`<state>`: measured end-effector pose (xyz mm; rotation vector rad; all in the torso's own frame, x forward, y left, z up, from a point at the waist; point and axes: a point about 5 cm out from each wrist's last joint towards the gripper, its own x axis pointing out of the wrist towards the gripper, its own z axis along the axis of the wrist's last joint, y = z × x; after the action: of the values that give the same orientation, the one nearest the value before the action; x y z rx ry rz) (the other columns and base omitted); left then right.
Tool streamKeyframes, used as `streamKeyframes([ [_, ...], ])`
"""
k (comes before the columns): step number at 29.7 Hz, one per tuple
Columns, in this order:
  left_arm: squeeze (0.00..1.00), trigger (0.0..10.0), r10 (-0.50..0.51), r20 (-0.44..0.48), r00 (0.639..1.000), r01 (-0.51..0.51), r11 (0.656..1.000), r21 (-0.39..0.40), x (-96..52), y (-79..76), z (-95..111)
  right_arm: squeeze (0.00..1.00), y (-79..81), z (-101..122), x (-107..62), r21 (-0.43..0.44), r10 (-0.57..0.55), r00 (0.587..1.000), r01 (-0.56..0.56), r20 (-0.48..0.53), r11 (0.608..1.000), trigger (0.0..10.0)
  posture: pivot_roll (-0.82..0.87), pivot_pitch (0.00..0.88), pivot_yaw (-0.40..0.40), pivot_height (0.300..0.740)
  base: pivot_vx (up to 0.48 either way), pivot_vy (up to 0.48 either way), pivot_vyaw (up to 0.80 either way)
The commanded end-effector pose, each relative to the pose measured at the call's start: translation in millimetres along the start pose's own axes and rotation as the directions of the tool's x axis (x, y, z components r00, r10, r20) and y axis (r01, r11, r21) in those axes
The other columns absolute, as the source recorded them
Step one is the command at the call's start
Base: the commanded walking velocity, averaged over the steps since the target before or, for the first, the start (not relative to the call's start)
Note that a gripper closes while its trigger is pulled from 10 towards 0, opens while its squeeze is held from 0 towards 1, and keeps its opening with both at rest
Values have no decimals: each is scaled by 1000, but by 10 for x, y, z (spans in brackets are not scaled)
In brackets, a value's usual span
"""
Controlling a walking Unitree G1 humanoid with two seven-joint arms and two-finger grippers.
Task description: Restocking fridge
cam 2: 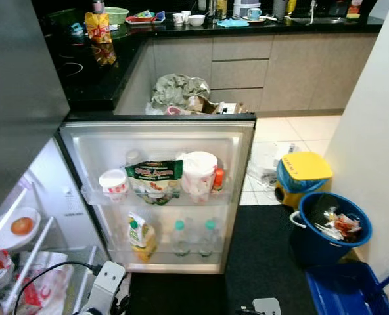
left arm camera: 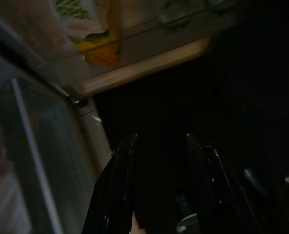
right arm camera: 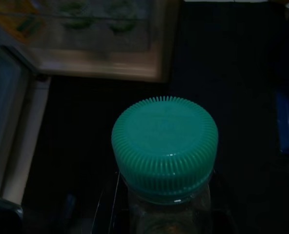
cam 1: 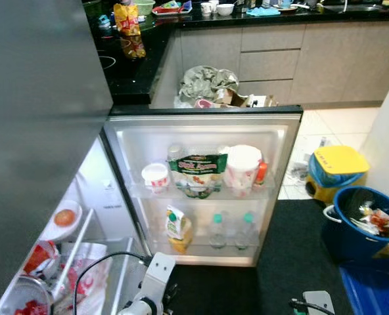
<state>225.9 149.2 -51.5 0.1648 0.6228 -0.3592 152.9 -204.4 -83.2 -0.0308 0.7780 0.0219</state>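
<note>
Two bottles (cam 1: 217,231) with green caps stand side by side in the lower rack of the open fridge door (cam 1: 201,128), at about 6 o'clock on the door, with a yellow carton (cam 1: 178,231) just beside them at 9 o'clock. On the upper rack sit a small white tub (cam 1: 156,177), a green-labelled bag (cam 1: 198,174), a large white container (cam 1: 243,168) and a red-topped bottle (cam 1: 262,172) at the far 3 o'clock end.

A third bottle (right arm camera: 166,161) with a green ribbed cap is held upright in the right tool (right arm camera: 166,214); its black fingers (right arm camera: 110,204) are pressed against the clear bottle body on both sides, below the cap. Door's lower edge lies beyond the cap at 11 o'clock in that wrist view, over a dark floor mat (cam 1: 293,256).

Left tool (left arm camera: 159,146) hangs low over the dark mat near the door's bottom corner, fingers (left arm camera: 120,170) spread, nothing between them. Left arm (cam 1: 152,282) shows at 6 o'clock in the head view, a black cable looping beside it.

Fridge interior at 8 o'clock: a plate with a tomato (cam 1: 64,217) on a shelf, bagged items below.

Dark bench (cam 1: 132,72) behind the door carries a snack bag (cam 1: 127,20). On the floor at 3 o'clock stand a yellow-lidded bin (cam 1: 336,172) and a blue bucket (cam 1: 362,223) with rubbish.
</note>
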Motion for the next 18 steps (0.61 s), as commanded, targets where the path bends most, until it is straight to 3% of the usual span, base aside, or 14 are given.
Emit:
streamKeyframes([
  [1,0,10000,19,-6,1000,-20,999,-34,2,-5,-14,0,-49,44,8,-6,-9,1000,9,14,1000,10000,-130,23,39,734,0,0,0],
  [18,0,10000,40,0,999,-40,998,-49,4,28,5,0,-68,149,60,-39,7,1000,-6,21,999,10000,-117,40,32,734,0,0,0],
])
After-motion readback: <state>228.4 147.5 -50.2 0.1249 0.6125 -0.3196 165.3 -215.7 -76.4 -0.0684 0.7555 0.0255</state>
